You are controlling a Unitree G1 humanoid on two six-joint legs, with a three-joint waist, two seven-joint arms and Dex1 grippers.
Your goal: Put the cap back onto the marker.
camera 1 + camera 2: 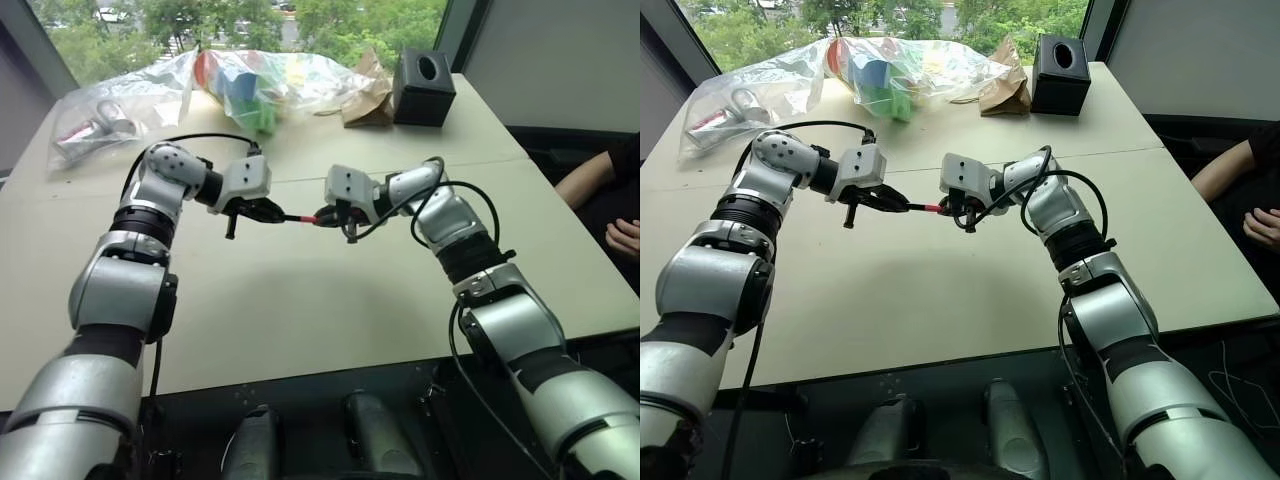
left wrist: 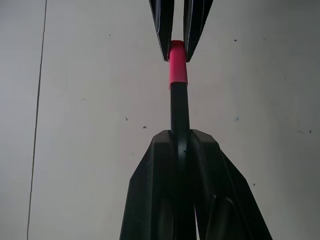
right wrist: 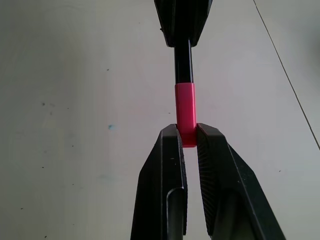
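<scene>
Above the pale table (image 1: 330,300), left tool (image 1: 272,212) pinching the marker (image 2: 179,112), right tool (image 3: 188,145) pinching the cap (image 3: 185,112).

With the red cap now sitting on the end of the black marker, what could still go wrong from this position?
1. The right gripper pinches only the far end of the small red plastic cap, so it may slip off before the cap is pressed fully home.
2. The slim black marker is held in the air above the pale table by the left gripper; letting go early would probably drop it.
</scene>
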